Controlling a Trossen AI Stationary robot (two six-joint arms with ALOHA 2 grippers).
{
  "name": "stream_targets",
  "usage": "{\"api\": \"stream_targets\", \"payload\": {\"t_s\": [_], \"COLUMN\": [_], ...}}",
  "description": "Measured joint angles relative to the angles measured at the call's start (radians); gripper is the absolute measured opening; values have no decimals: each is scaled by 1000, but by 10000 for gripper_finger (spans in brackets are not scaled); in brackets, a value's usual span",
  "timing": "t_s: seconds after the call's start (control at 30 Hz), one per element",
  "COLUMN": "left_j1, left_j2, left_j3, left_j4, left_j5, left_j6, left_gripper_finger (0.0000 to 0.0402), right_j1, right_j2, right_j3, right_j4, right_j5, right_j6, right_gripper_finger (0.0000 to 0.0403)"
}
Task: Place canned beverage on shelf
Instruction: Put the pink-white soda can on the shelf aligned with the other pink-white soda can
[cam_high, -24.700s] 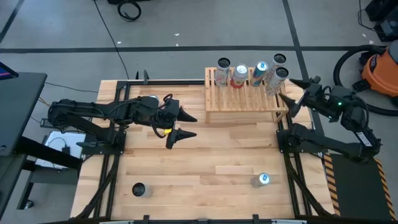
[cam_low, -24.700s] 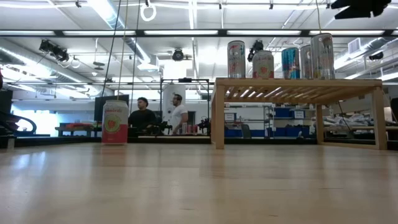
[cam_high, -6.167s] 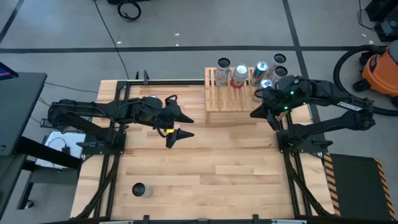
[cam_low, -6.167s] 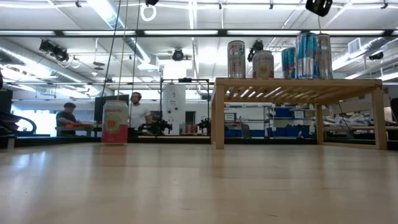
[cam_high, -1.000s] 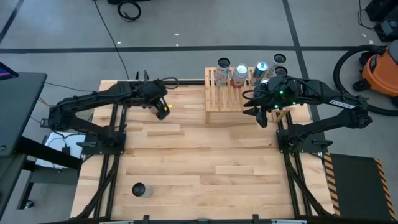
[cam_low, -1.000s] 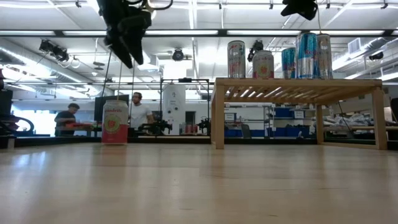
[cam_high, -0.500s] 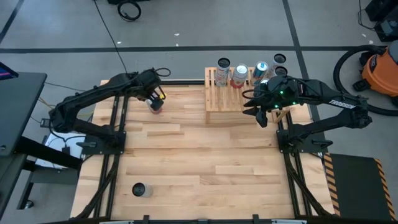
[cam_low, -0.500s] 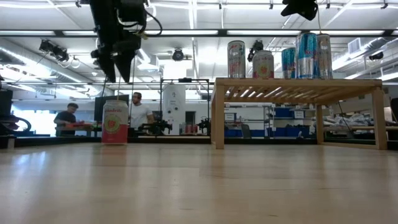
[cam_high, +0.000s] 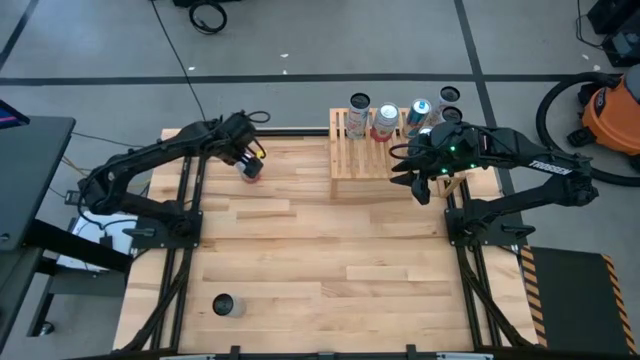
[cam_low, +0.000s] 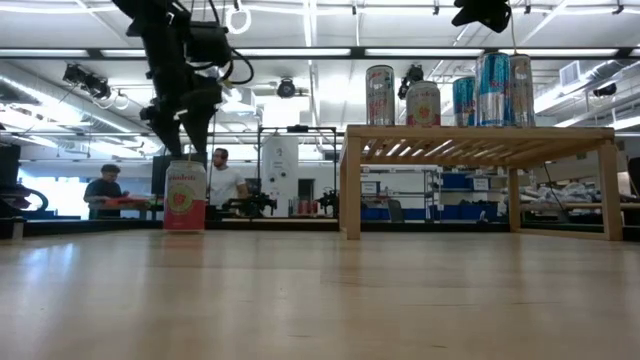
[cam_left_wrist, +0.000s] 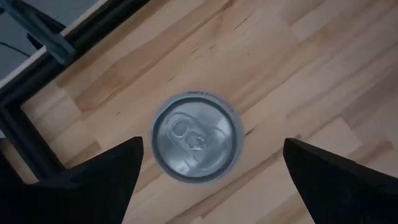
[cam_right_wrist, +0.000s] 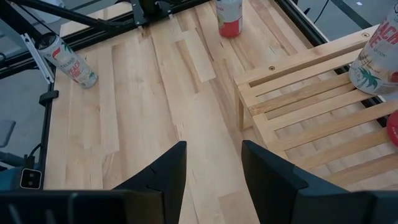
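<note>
Wood table (cam_high: 300, 250), upright pink can (cam_low: 185, 197)

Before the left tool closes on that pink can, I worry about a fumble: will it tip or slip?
The pink can stands upright, tall on a narrow base, so an off-centre nudge could probably tip it. Its smooth metal wall may slip. The open left tool straddles it centred above, which likely helps.

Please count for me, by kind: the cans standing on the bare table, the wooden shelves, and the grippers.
Cans on the bare table: 2, the pink can and the second can
Shelf: 1
Grippers: 2, the left gripper and the right gripper
Total: 5
</note>
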Motion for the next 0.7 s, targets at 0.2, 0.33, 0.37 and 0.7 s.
{"api": "stream_targets", "payload": {"t_s": [0.2, 0.33, 0.37, 0.7], "left_j1": [14, 20, 20, 31], "left_j2": [7, 6, 6, 14], "left_j3": [-51, -77, -82, -91], "left_j4": [52, 109, 117, 129], "left_j5": [7, 73, 75, 79], "left_j6": [-18, -17, -18, -16], "left_gripper_finger": [389, 389, 389, 389], "right_j1": [0, 0, 0, 0], "right_j2": [0, 0, 0, 0], "right_j3": [0, 0, 0, 0], "right_j4": [0, 0, 0, 1], "right_j5": [0, 0, 0, -1], "right_j6": [0, 0, 0, 10], "right_gripper_finger": [162, 162, 162, 162]}}
